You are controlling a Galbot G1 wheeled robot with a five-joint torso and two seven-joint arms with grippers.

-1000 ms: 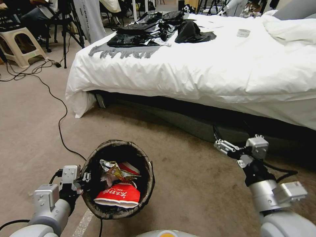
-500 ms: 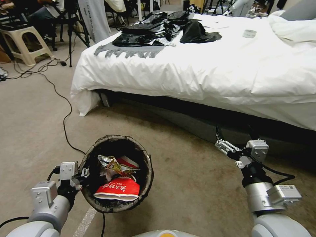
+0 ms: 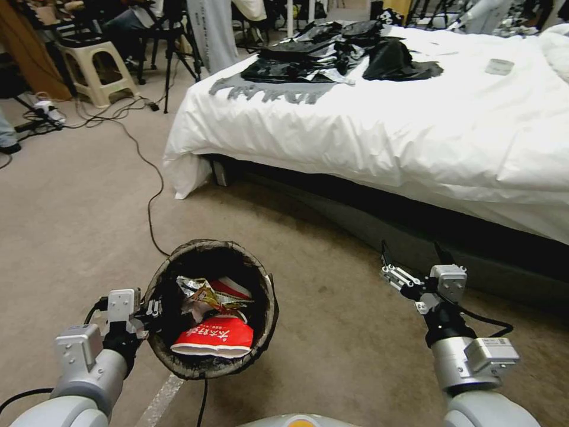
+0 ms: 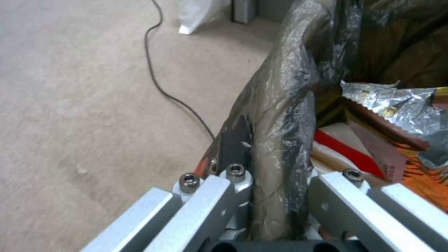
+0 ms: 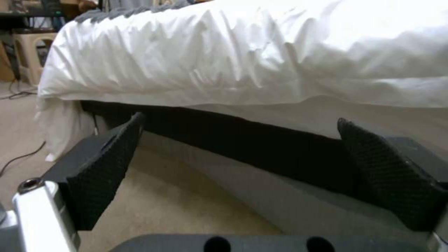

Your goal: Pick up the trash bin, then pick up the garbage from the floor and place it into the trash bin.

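The left gripper (image 3: 155, 309) is clamping the trash bin (image 3: 268, 320) rim – right gripper (image 3: 415, 258) jaws gaping empty beside the bed (image 3: 367, 136).

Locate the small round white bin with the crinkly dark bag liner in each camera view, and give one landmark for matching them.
Head view: the lined trash bin sits low and left of centre, its rim clamped by the left gripper.
Left wrist view: its liner-wrapped rim runs between the fingers, with litter inside.
Right wrist view: not in it.
Shared landmark: the white-sheeted bed.

Trash bin (image 3: 211, 308) left — bed (image 3: 379, 130) behind, right.
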